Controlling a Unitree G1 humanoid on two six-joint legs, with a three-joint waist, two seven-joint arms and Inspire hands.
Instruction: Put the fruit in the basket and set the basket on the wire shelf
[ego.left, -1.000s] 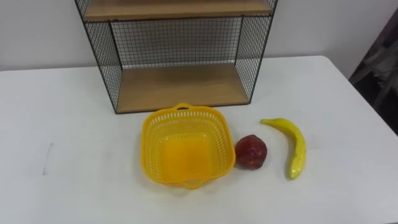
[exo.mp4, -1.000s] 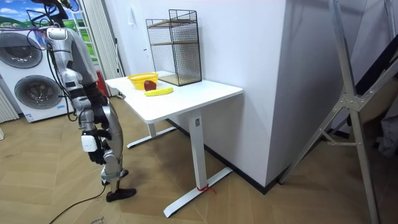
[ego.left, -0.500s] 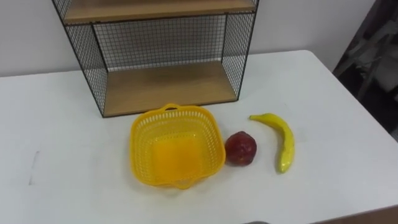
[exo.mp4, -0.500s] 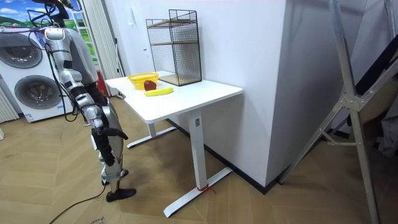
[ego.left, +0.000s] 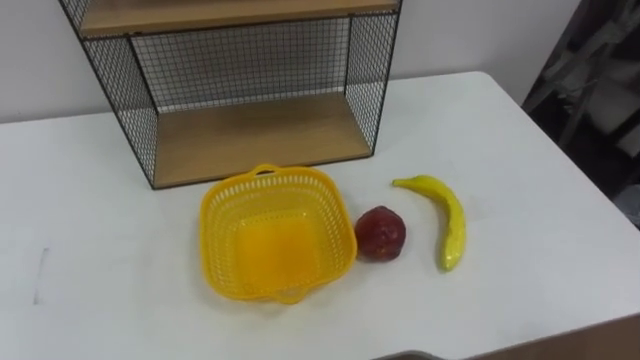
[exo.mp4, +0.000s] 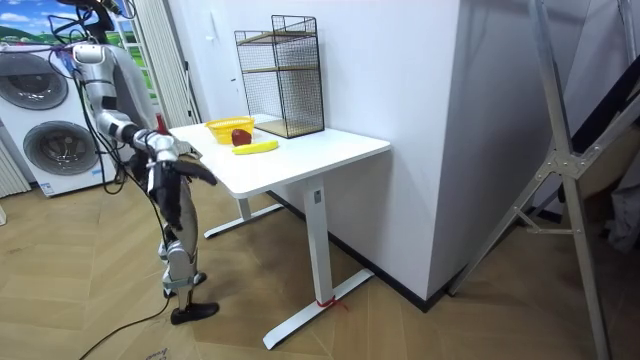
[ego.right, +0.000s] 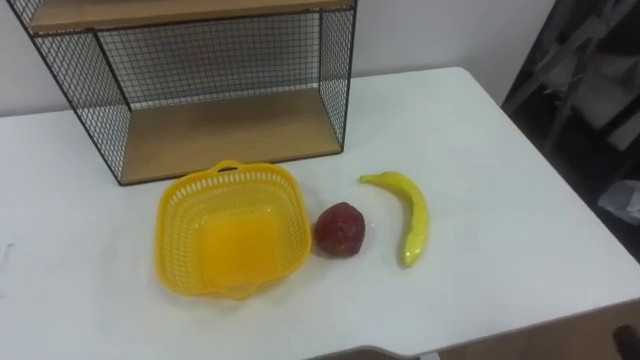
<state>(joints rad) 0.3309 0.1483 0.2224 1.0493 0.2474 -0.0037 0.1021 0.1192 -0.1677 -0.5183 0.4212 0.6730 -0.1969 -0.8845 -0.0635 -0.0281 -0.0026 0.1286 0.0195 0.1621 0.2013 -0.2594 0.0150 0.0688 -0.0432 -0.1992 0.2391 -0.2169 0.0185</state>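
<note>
Two pieces of fruit lie on the white table (ego.left: 520, 150), both outside the basket.

Containers:
- Yellow plastic basket (ego.left: 225, 250): upright, lattice walls, a small handle at the far rim and one at the near rim. It is empty and its solid floor shows bare. It stands just in front of the wire shelf, not touching it.
- Wire shelf (ego.left: 255, 135): black mesh at the back and sides, open toward the robot, with wooden boards. The lower board is bare. Of the upper board, the front edge shows at the top of the eye views. It stands at the far side of the table, near the wall.

Fruit:
- Red fruit (ego.left: 380, 234): round and dark red, just beside the basket's right wall. I cannot tell whether it touches the wall.
- Banana (ego.left: 447, 215): yellow and curved, to the right of the red fruit and apart from it, its stem end pointing to the far left.

Writing: a faint grey mark (ego.left: 40, 275) sits on the table top at the left, and it is not readable as text.

Robot, from the room view: it stands at the end of the table on the room view's left, facing it, with washing machines (exo.mp4: 50, 150) behind. Its right arm is raised forward toward the table edge. The right hand (exo.mp4: 203, 176) is short of the edge and well apart from the basket and fruit. Its fingers are apart; for the left hand, I cannot tell whether the fingers are apart or together.
</note>
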